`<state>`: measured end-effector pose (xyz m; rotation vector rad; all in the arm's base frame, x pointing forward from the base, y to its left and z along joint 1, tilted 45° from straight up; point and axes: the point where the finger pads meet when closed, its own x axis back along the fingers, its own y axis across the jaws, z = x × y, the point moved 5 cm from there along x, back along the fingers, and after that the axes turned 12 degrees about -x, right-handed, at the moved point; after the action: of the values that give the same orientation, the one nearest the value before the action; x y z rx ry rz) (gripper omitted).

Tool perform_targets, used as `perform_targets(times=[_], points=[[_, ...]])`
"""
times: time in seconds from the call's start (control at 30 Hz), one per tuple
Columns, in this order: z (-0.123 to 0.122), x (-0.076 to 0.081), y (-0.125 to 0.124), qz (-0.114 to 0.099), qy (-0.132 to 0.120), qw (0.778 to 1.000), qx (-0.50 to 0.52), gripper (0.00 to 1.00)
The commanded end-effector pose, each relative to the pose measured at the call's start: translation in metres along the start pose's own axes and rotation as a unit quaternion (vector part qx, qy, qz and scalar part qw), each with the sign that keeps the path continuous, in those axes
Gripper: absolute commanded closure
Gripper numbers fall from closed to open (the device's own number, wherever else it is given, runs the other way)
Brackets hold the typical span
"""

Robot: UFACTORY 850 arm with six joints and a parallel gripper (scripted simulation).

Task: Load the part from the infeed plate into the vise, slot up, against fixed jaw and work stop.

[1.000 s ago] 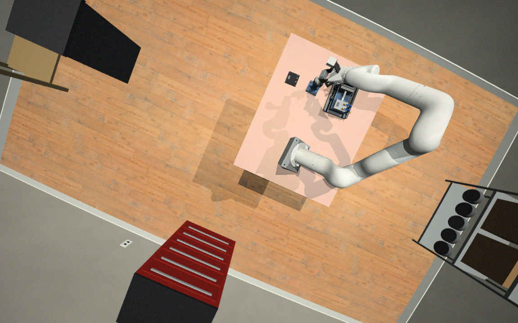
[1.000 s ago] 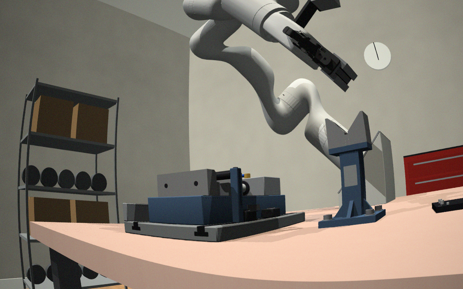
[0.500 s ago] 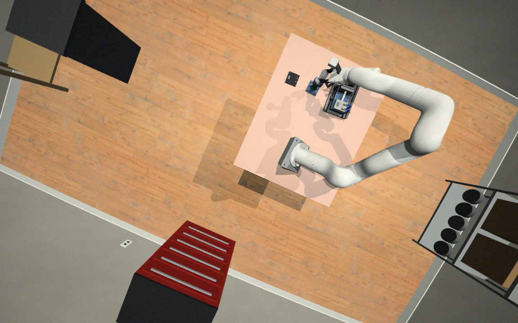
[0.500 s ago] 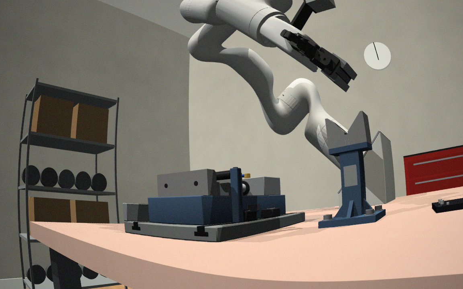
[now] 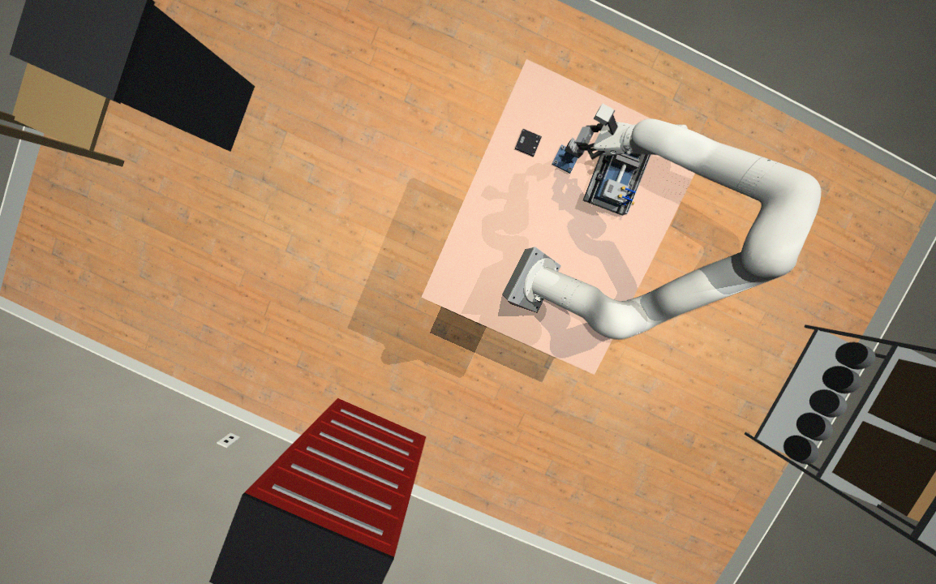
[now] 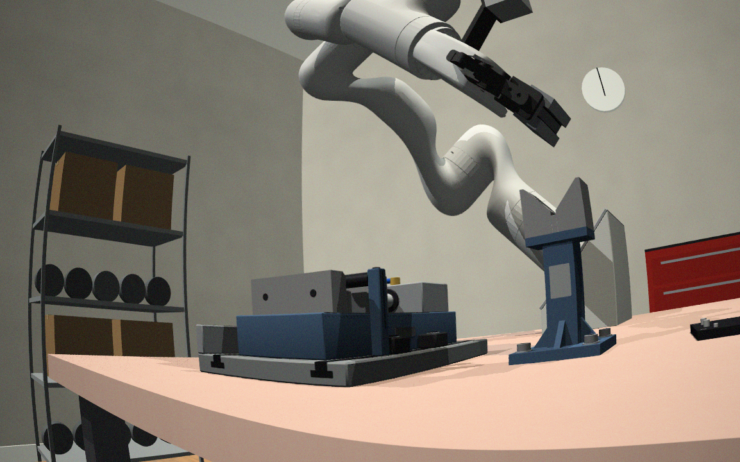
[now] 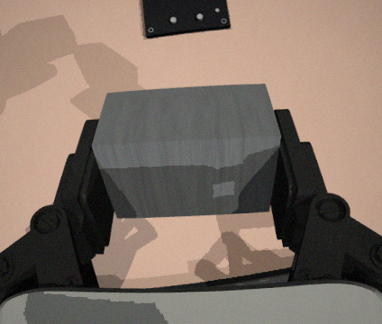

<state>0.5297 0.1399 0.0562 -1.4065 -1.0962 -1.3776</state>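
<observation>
Part [image 7: 186, 144] gripped aloft, V-block [image 6: 556, 230] below

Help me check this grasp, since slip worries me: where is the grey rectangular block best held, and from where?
Across its two flat, parallel side faces, as the black claw holds the grey rectangular block now: one finger on each, coming in over the face between them. Flat faces likely seat the pads squarely.
</observation>
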Motion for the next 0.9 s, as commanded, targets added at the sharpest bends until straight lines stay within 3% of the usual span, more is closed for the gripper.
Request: perform_targets(times=[0.0, 0.87], points=[[0.0003, 0.0006, 0.0006, 0.000, 0.004, 1.000, 0.000, 1.00], [-0.0003, 0.0007, 0.0009, 0.001, 0.009, 1.000, 0.000, 1.00]])
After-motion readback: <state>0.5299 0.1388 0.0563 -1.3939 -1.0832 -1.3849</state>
